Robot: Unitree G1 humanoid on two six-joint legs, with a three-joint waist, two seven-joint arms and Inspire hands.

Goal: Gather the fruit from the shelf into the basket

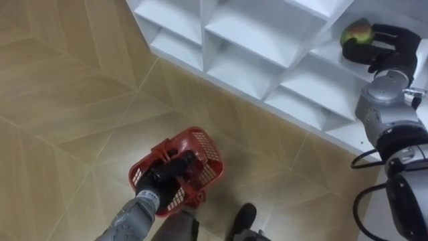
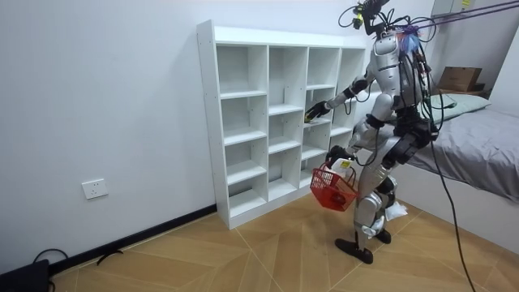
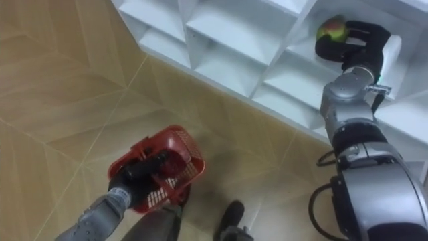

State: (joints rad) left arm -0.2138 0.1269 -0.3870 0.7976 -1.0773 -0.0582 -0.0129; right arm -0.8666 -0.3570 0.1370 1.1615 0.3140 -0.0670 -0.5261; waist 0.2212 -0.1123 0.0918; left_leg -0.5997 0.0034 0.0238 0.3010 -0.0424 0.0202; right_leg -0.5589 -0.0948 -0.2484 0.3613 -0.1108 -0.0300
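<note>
In front of the shelf unit, low over the wooden floor, the left hand is clamped on the handle of the red basket. Inside one of the unit's right-hand compartments, a green-red fruit sits between the right hand's fingers, which curl round it. The unit backs onto a white wall, and a bed stands to its right.

red plastic mesh basket, white closet – smooth matt panels, wood-look floor w/ slight sheen, smooth-skinned fruit
</note>
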